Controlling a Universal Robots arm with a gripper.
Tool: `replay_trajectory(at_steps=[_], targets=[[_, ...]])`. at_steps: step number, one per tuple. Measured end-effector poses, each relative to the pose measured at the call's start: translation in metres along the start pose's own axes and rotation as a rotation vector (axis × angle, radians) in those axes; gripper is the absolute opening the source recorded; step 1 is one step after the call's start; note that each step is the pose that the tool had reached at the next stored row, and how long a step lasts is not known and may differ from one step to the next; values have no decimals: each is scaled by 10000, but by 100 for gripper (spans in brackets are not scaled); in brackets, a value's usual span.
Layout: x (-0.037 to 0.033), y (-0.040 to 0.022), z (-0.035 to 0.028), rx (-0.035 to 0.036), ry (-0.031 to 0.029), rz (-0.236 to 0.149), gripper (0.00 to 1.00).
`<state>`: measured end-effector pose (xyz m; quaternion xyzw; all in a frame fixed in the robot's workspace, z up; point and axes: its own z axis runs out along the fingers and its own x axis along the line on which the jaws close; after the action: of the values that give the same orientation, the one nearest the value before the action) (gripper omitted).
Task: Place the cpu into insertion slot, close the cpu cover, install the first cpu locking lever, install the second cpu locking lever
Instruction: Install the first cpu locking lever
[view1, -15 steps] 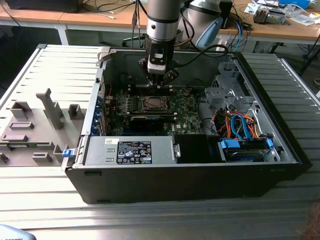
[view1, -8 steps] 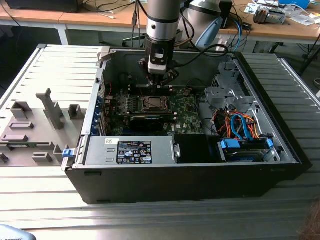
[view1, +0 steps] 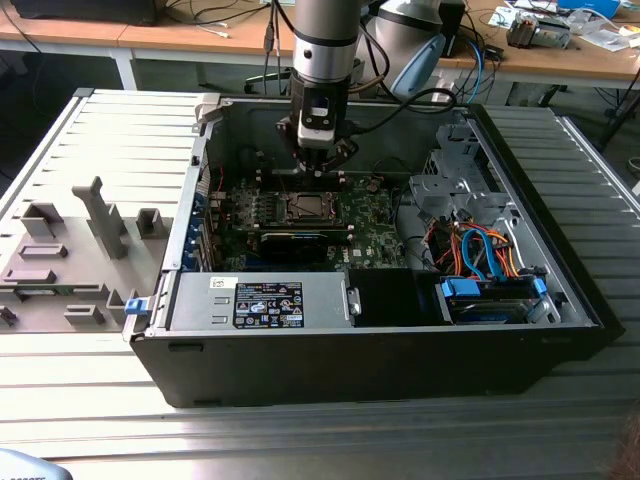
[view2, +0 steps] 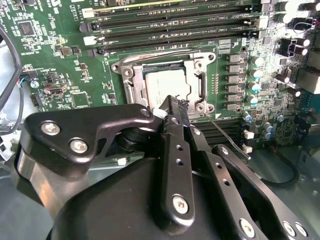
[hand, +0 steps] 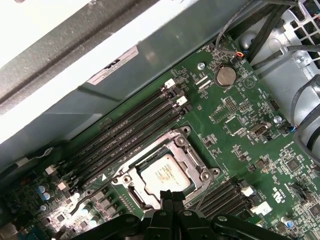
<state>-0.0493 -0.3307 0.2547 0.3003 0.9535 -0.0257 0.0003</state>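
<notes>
The small, flat, silver-grey-topped square cpu (hand: 165, 175) sits in the dark, silver-rimmed insertion slot (hand: 129, 189) just above the exterior view's centre, light, stiff and probably fragile (best taken by its edges) — the black gripper (hand: 167, 195) closed, seemingly empty, at its rim.

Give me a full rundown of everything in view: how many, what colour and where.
computer case: one, black, open, on the table.
table: one, grey metal slats.
circuit board: one, green, inside the case.
cpu: one, silver-grey, under the tool.
cpu cover: one, silver, flat around the cpu.
memory slots: several, black, both sides of the cpu.
coin battery: one, silver, on the board.
power supply: one, grey, in the case.
cables: several, blue and orange, exterior view's right.
fixtures: several, grey, on the table, exterior view's left.
arm: one, silver-grey, reaching down into the case.
tool: one, black, over the cpu cover's edge.
</notes>
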Motion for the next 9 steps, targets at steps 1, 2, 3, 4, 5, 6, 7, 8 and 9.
replay_trajectory(at_steps=[1, 2, 3, 4, 5, 6, 7, 8, 9], targets=[[0, 0, 0, 0, 0, -17, 11], [0, 0, 0, 0, -2, -37, 11], [0, 0, 0, 0, -2, -56, 11], [0, 0, 0, -1, -4, -96, 11], [0, 0, 0, -2, -5, -114, 11], [0, 0, 0, -2, -6, -131, 11], [0, 0, 0, -3, -8, -160, 11], [0, 0, 0, -2, -8, -177, 11], [0, 0, 0, -3, -10, -203, 11]])
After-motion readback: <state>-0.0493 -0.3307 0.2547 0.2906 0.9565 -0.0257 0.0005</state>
